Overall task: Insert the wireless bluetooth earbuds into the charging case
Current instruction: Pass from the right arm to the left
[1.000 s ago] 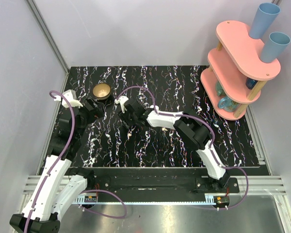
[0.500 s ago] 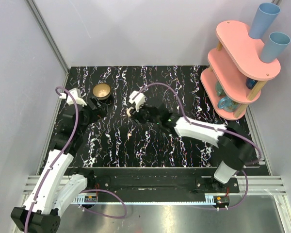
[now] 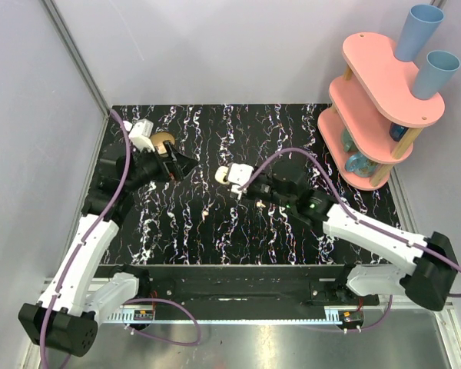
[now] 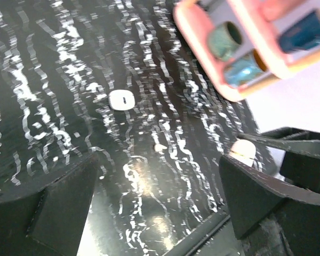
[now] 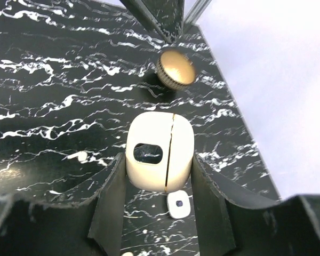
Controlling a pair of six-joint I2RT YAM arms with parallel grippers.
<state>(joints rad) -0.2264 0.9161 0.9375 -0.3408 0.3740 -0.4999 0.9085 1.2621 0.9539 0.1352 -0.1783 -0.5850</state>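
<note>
Right gripper (image 5: 158, 160), jaws clamped on the charging case (image 5: 160, 144); left gripper (image 4: 159, 160), jaws wide, empty; next you move the left gripper over toward the case.

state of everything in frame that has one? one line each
left hand: open, empty, near the brass bowl.
right hand: shut on the charging case.
charging case: held above the table; lid open or shut, cannot tell.
small white piece: maybe an earbud; lying loose on the table, outside the case.
brass bowl: upright, looks empty.
blue cups: standing on the pink rack.
</note>
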